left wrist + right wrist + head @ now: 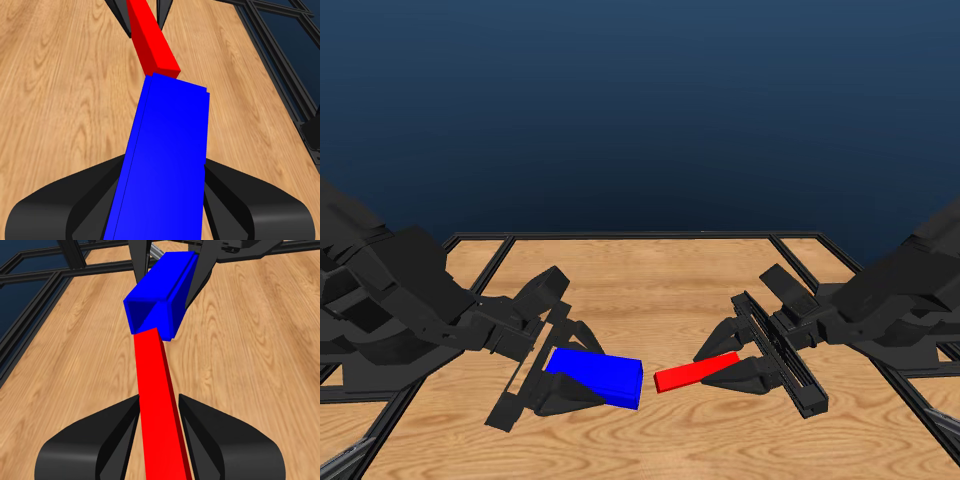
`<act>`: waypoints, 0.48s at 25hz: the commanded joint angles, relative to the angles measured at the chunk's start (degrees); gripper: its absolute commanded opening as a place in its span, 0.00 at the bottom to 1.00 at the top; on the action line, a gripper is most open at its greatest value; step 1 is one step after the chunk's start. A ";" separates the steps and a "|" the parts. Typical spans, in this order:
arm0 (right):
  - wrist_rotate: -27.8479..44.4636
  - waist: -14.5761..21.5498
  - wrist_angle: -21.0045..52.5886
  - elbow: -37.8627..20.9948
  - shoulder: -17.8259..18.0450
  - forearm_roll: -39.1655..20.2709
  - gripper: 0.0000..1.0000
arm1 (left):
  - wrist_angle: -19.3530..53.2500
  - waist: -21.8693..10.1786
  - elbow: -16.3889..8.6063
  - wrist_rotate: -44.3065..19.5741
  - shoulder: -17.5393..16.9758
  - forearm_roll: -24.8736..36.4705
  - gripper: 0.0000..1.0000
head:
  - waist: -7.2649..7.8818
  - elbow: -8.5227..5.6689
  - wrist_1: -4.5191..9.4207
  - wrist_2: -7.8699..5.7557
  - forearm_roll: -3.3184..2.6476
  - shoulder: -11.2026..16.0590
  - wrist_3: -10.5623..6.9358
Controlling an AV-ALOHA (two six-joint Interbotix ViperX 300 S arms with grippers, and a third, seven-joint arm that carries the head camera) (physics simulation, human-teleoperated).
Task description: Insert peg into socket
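Peg and socket are both held above the wooden table (660, 290), end to end, with a small gap between them in the head view. Furthest left, the left gripper (552, 375) is clenched across the bright blue rectangular block, the socket (597, 376), holding it by its rear part so the open end points toward the middle. The right wrist view looks straight at that end: a dark hollow mouth (150, 315) framed by blue walls. Next comes the thin, bright red rectangular bar, the peg (696, 372), its free tip near the socket's mouth, though I cannot tell whether it has entered; in the head view it seems just outside. On the right, the right gripper (748, 362) is closed on the peg's far end, jaws pressing its two long sides.

Both pieces look rigid and light, with plain, matte faces that may slip or pivot under a sideways push. The peg is best gripped as it is, near the rear, leaving the front length free to slide in. In the left wrist view the peg sits angled to the socket's axis, so the tip could catch on the rim; alignment should come before pushing.
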 commanded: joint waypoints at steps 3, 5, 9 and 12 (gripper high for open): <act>-2.55 -1.48 5.35 -5.88 -0.17 -1.66 0.00 | 0.40 0.47 -1.74 0.56 -0.72 1.02 0.00 | 0.69 -0.41 -0.80 -0.02 0.11 -0.47 -0.40; -2.24 -2.25 6.52 -6.93 0.62 -2.71 0.00 | 0.48 0.52 -2.95 0.78 -1.20 1.31 0.00 | 0.75 -0.38 -0.80 0.08 0.15 -0.50 -0.34; -2.51 -3.48 7.23 -10.73 1.75 -4.12 0.00 | 2.54 1.27 -2.83 0.07 0.41 3.12 0.00 | 0.75 -0.37 -0.92 0.16 0.17 -0.52 -0.11; -1.35 -5.17 8.49 -13.41 4.87 -6.28 0.00 | 0.23 0.63 -4.09 0.40 -0.58 1.62 0.00 | 0.63 -0.39 -0.91 0.13 0.13 -0.41 0.01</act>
